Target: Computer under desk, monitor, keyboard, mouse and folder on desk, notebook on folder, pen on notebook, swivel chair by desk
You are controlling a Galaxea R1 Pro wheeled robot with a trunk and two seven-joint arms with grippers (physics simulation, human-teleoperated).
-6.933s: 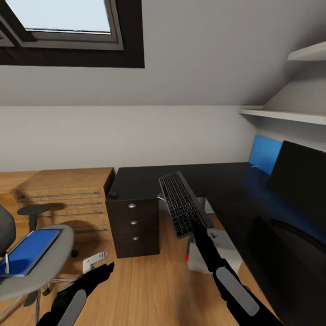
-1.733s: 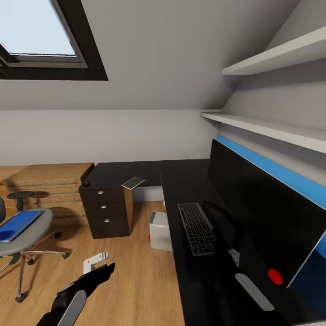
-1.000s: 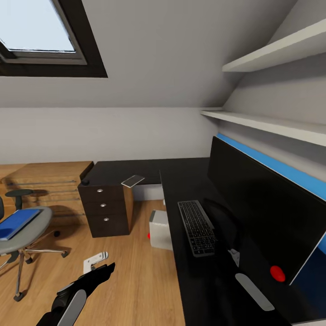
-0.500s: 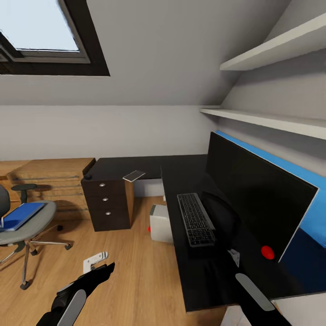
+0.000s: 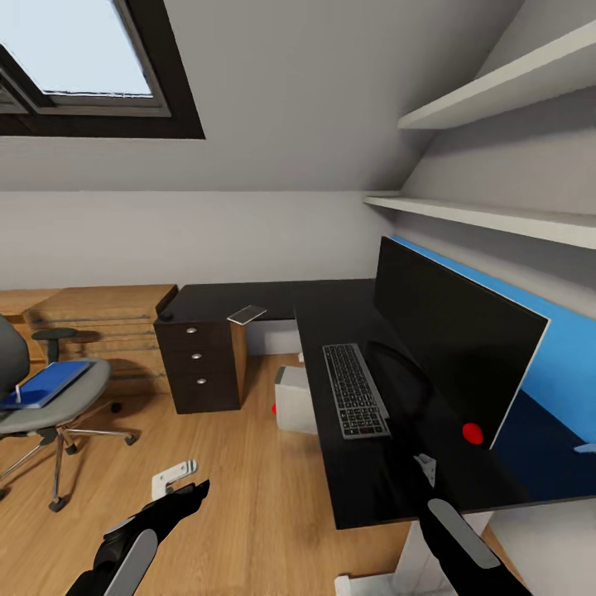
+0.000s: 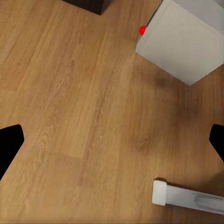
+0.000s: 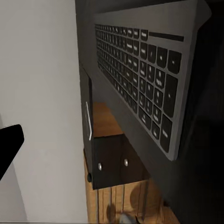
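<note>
Keyboard (image 5: 356, 401) on counter (image 5: 331, 310) beside monitor (image 5: 451, 335), long axis running away from robot. Mouse (image 5: 165, 315) far left, nearer left gripper (image 6: 112, 140), gaping, empty. Right gripper: state unclear.

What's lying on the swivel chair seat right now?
The blue folder lies flat on the grey seat of the swivel chair. A thin white pen-like thing shows at the folder's near left part.
</note>
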